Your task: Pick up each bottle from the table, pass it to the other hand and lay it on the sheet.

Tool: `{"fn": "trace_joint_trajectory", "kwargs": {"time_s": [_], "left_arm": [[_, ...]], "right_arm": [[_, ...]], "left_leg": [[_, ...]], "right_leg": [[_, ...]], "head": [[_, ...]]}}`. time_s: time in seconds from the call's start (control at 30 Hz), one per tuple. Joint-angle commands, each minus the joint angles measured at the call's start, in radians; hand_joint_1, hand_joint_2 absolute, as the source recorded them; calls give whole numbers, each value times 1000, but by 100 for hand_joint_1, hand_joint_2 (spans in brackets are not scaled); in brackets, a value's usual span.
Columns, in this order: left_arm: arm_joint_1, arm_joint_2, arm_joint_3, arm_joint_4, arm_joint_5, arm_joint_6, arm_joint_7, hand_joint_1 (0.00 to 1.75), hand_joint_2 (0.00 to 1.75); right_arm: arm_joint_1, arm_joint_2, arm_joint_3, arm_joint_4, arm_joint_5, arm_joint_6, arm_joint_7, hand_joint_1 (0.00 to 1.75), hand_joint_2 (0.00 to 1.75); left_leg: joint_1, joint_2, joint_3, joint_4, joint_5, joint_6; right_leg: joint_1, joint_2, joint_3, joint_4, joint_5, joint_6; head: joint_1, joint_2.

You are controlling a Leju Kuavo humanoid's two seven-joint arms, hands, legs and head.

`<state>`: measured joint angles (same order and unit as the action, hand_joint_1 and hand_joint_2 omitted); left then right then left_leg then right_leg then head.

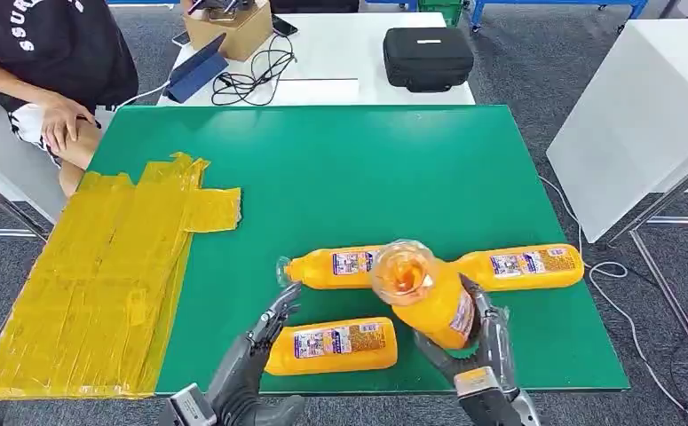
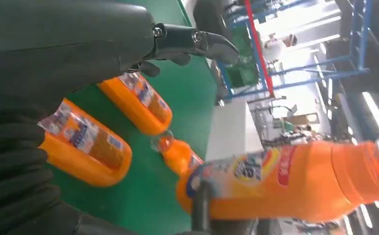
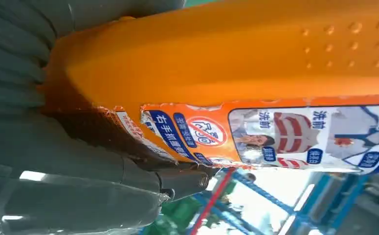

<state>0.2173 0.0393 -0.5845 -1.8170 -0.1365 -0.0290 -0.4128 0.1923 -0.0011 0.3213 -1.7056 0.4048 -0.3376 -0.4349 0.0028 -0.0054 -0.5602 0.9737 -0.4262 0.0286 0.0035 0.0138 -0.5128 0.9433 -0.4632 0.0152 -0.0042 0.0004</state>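
Note:
My right hand (image 1: 482, 342) grips an orange bottle (image 1: 429, 297) and holds it upright above the green table (image 1: 349, 169), its clear neck toward the head camera; the same bottle (image 3: 256, 78) is large in the right wrist view and the bottle (image 2: 285, 181) is in the left wrist view. My left hand (image 1: 264, 342) is open, fingers spread, just left of the lifted bottle. Three more orange bottles lie on the table: one (image 1: 333, 345) beside the left hand, one (image 1: 336, 266) behind it, one (image 1: 522, 266) to the right. The yellow sheet (image 1: 100, 275) covers the table's left part.
A seated person (image 1: 47, 62) is at the table's far left corner, one hand on a knee. Behind the green table stands a white table (image 1: 340, 49) with a black case (image 1: 427, 58), a cardboard box (image 1: 229, 27) and cables. A white panel (image 1: 642, 115) stands right.

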Motion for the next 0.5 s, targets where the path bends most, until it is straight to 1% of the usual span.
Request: {"fn": "trace_joint_trajectory", "kwargs": {"time_s": [0.03, 0.07, 0.1, 0.13, 0.33, 0.4, 0.5], "left_arm": [[-70, 48, -91, -2, 8, -19, 1, 0, 175], [-70, 48, -91, -2, 8, -19, 1, 0, 175], [-70, 48, -91, -2, 8, -19, 1, 0, 175], [-70, 48, -91, -2, 8, -19, 1, 0, 175], [-69, 50, -89, 0, 8, -19, 1, 0, 175], [-75, 44, -91, -1, 8, -22, 1, 0, 175], [-111, 32, -90, 25, 30, -30, 2, 0, 175]], "right_arm": [[-71, 9, 139, 69, 31, -31, 6, 175, 175], [-71, 9, 139, 69, 31, -31, 6, 175, 175], [-71, 9, 139, 69, 31, -31, 6, 175, 175], [-71, 9, 139, 69, 31, -31, 6, 175, 175], [-72, 6, 137, 68, 32, -31, 6, 175, 175], [-91, 10, 165, 86, 30, -21, 1, 175, 175], [-120, 23, 250, 168, 33, -3, -7, 175, 175]], "left_leg": [[1, 1, 1, 0, -1, -1], [0, 0, 1, -1, 0, -1], [1, 1, 3, 0, -2, -2], [0, 1, 2, -1, -1, -1], [0, 1, 1, -1, -1, -1], [1, 1, 2, -1, -1, -1], [1, 2, 2, -1, -1, -1]], "right_leg": [[1, 0, 1, -1, 0, 0], [0, 0, 1, -1, 0, 0], [1, -1, 4, -1, -1, 1], [0, 0, 2, -1, 0, 1], [0, 0, 2, -1, 0, 1], [0, 0, 3, -1, -1, 1], [0, 1, 2, -1, 0, 1]], "head": [[0, 0], [0, 0], [0, 0], [0, 0], [0, 0], [0, 0], [0, 0]]}}
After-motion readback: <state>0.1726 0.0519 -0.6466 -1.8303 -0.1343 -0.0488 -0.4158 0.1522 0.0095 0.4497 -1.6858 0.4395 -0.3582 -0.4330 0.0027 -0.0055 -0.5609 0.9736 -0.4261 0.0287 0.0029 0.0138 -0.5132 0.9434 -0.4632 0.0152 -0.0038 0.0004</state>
